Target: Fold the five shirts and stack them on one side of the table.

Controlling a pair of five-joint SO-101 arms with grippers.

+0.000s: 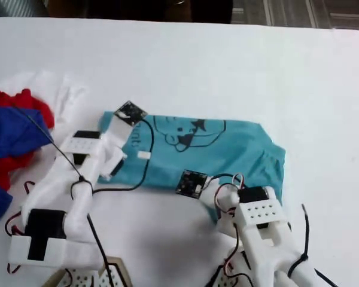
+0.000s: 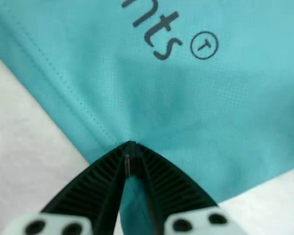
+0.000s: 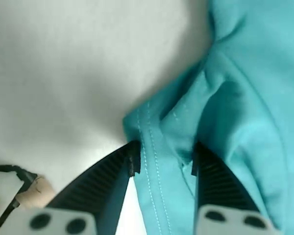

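Observation:
A teal shirt (image 1: 203, 149) with a dark cartoon print lies partly folded in the middle of the white table (image 1: 239, 66). My left gripper (image 1: 121, 156) is at its left edge. In the left wrist view that gripper (image 2: 130, 147) is shut, pinching a fold of the teal shirt (image 2: 196, 112) near the hem. My right gripper (image 1: 214, 194) is at the shirt's near edge. In the right wrist view it (image 3: 161, 159) stands open, its fingers on either side of a bunched, stitched hem of the teal shirt (image 3: 240, 98).
A loose heap of shirts lies at the table's left side: a blue one (image 1: 12, 134), a red one (image 1: 30, 101) and a white one (image 1: 66, 89). Bare table stretches behind and to the right of the teal shirt.

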